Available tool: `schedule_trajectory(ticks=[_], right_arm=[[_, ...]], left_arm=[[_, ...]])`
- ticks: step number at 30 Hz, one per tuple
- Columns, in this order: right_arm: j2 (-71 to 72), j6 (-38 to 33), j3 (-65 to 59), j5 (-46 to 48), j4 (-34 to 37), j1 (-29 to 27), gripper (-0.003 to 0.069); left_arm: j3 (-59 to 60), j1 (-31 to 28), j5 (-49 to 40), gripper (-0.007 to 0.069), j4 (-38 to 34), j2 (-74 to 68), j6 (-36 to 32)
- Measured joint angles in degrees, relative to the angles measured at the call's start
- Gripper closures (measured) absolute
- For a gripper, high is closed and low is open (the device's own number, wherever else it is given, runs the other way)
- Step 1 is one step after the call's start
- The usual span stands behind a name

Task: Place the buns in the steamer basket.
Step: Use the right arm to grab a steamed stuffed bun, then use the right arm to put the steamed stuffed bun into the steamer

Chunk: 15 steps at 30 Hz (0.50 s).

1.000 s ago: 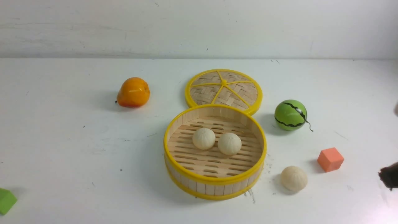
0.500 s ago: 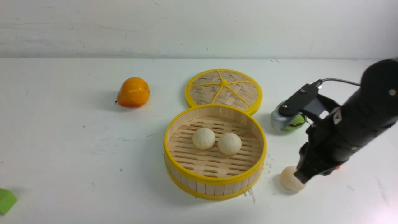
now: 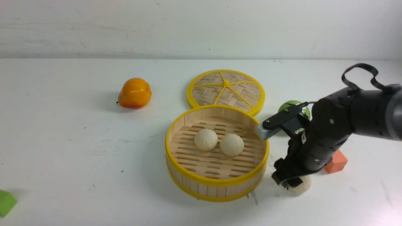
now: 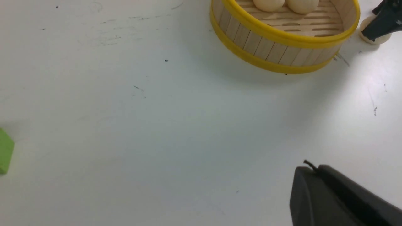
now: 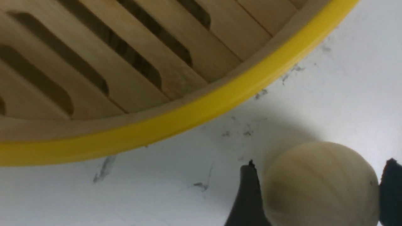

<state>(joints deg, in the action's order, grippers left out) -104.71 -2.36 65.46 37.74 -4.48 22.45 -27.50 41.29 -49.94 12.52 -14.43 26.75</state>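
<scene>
L jaws closed, low over bare counter [image 4: 157, 125]. Steamer basket [image 3: 216, 183] centre: 2 buns [image 3: 206, 140] inside, side by side. 3rd bun [image 5: 320, 185] on counter just R of basket, between R jaws, which are spread wide, not clamped

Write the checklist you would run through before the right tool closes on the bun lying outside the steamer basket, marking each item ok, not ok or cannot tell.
1. Bun lies between the fingers of the right tool: ok, one finger on each side.
2. Tool open: ok, the fingers stand apart.
3. Bun resting on the table: ok.
4. Tool apart from the steamer basket: ok, bare table shows between them.
5. Room inside the basket: ok, the two buns sit mid-floor with free slats around them.
6. Fingers low enough for a firm hold: cannot tell.
</scene>
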Motion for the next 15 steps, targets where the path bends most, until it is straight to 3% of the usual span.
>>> schedule_trajectory(ticks=[1, 3, 4, 7, 9, 15], right_arm=[[-0.06, 0.13, 0.00, 0.01, -0.27, 0.00, 0.0202], [-0.04, 0.99, 0.24, 1.47, -1.22, 0.00, 0.0357], [-0.04, 1.04, 0.24, 1.63, -1.33, 0.00, 0.0357], [0.87, 1.34, 3.02, 6.12, -1.71, 0.41, 0.0601], [2.22, 0.91, 5.75, 9.07, -1.85, 1.70, 0.0640], [4.21, -0.24, 16.33, 12.24, -1.66, 10.01, 0.0639]], left_arm=[[0.00, 0.00, 0.00, 0.0636, 0.00, 0.00, 0.00], [0.00, 0.00, 0.00, 0.0636, 0.00, 0.00, 0.00], [0.00, 0.00, 0.00, 0.0636, 0.00, 0.00, 0.00], [0.00, 0.00, -0.05, 0.0636, 0.00, 0.00, 0.00], [0.00, 0.00, -0.05, 0.0636, 0.00, 0.00, 0.06], [0.00, 0.00, -0.05, 0.0630, 0.05, 0.00, 0.12]])
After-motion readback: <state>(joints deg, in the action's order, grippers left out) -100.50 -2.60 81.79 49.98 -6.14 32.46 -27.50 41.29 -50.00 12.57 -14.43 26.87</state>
